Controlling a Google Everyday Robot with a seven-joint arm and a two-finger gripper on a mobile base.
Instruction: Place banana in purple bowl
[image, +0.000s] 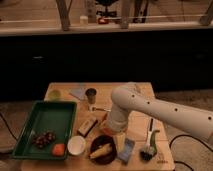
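Note:
The banana (101, 150) is a yellow piece lying inside the dark purple bowl (95, 142) near the table's front edge. My white arm reaches in from the right and bends down over the table. My gripper (119, 141) hangs at the bowl's right rim, just above and to the right of the banana. The gripper's lower part blends with the bowl's edge.
A green tray (37, 116) at the left holds dark grapes (43, 138) and an orange item (59, 149). A white bowl (76, 145), a sponge-like block (87, 126), a metal cup (91, 94), a blue packet (126, 150) and a green-handled brush (150, 142) stand around the bowl.

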